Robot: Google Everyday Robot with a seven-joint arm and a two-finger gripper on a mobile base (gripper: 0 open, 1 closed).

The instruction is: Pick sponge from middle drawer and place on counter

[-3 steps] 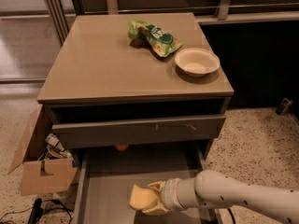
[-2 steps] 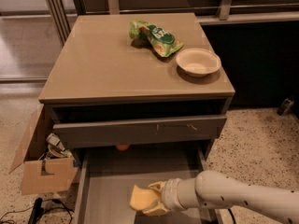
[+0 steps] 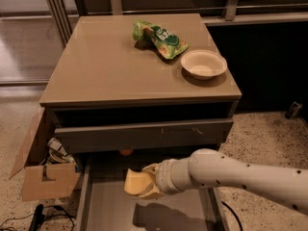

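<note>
Up top, counter [image 3: 110,71]: glossy tan slab capping the grey cabinet; its front and left are bare, with a green bag [image 3: 159,36] and a pale bowl [image 3: 204,64] toward the back right.
Drawer [image 3: 110,208]: pulled out at the foot of the cabinet, grey floor showing, with the sponge's shadow on it.
Arm [image 3: 240,174]: white, reaching in from the right across the drawer's mouth.
Gripper [image 3: 148,183]: at the arm's left tip, over the drawer and just below the shut front panel above; its fingers are pinched onto the sponge.
Sponge [image 3: 134,183]: yellow, held clear of the drawer floor (the shadow beneath says airborne), not yet on the counter.
Step in hand: the lift-out, judged roughly halfway through the task.
Doing it well: likely keep the pinch firm and draw outward before rising, so sponge and wrist miss the panel and the counter lip. Then come in over the bare front of the counter, well apart from bowl and bag, and go low before letting go.
Risk: soft foam could squirm from the pinch if knocked on the lip.
Change over the last second: sponge and gripper stand higher and a little further left; the arm's bend has risen too; counter, bag and bowl are unmoved.
</note>
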